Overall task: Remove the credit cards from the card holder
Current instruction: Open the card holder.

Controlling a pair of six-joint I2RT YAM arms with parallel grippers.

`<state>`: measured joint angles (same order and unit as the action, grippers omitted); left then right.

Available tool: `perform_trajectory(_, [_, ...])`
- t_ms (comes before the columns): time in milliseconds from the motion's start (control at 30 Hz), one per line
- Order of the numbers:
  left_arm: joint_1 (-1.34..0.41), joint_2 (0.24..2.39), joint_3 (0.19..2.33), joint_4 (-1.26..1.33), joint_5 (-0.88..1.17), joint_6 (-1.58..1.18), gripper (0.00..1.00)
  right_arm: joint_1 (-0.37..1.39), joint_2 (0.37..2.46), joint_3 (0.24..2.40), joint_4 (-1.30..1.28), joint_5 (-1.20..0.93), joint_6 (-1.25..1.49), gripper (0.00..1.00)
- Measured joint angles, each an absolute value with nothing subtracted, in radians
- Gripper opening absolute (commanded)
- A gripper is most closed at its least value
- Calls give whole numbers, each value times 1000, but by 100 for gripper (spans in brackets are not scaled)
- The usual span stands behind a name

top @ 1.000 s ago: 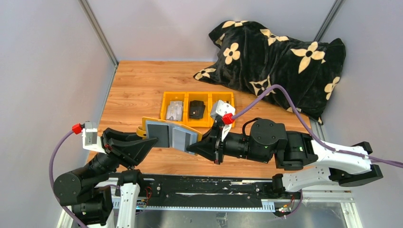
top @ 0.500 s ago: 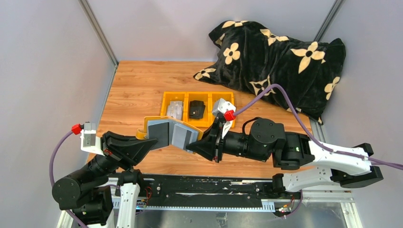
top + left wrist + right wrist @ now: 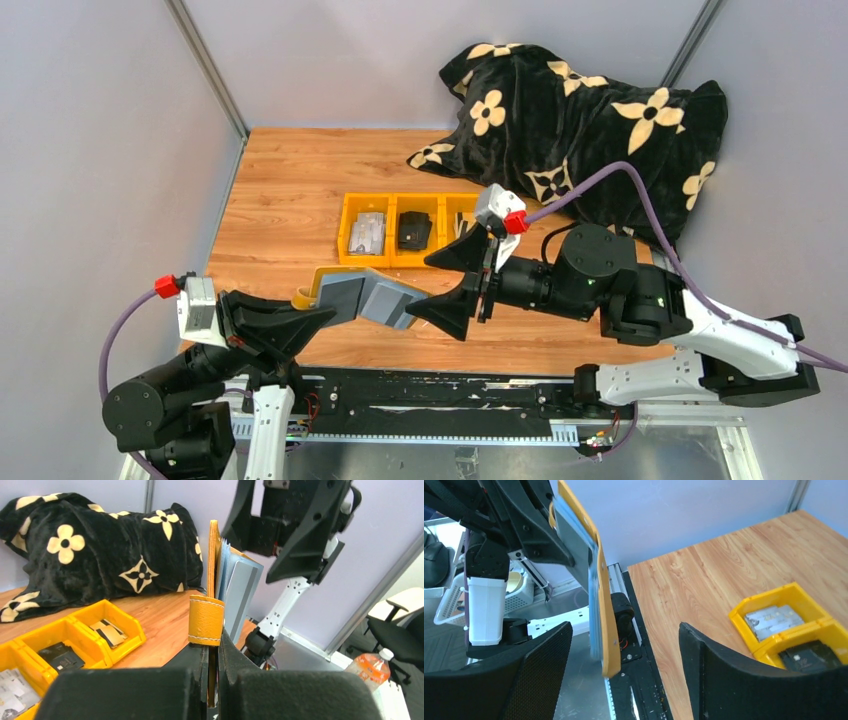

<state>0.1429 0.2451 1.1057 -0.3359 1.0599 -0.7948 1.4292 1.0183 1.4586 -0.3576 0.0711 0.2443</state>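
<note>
The mustard-yellow card holder (image 3: 342,293) hangs open above the table's near edge, grey-blue inner faces up. My left gripper (image 3: 312,312) is shut on its left edge; in the left wrist view the jaws pinch the yellow edge just below the strap (image 3: 205,620). My right gripper (image 3: 441,284) stands open just right of the holder's free flap (image 3: 604,611), which sits between the wide-apart fingers (image 3: 540,672) without touching them. Pale credit cards (image 3: 368,232) lie in the tray's left compartment, and more cards (image 3: 108,632), one black-striped, in the right one. Whether cards sit inside the holder is hidden.
A yellow three-compartment tray (image 3: 345,228) sits mid-table with a stack of black cards (image 3: 413,230) in its middle bin. A black flowered blanket (image 3: 590,120) is heaped at the back right. A black rail (image 3: 430,392) runs along the near edge between the arm bases.
My right gripper let go of the holder's right flap, opened wide and drew back to the right. My left gripper closed on the left edge, and the holder sank slightly toward the near edge.
</note>
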Motion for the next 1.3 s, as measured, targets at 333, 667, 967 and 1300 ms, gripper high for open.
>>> perform_trajectory(333, [142, 247, 1169, -445, 1145, -643, 0, 1397, 1240, 1706, -510, -146, 152, 75])
perform_trajectory(667, [143, 253, 1172, -488, 1168, -576, 50, 1384, 1300, 1710, -602, -296, 139, 0])
perform_trajectory(967, [142, 253, 1135, -496, 1162, -564, 54, 1351, 1266, 1662, -551, -397, 168, 0])
perform_trajectory(1300, [142, 252, 1113, -473, 1169, -633, 73, 1334, 1294, 1649, -502, -433, 247, 0])
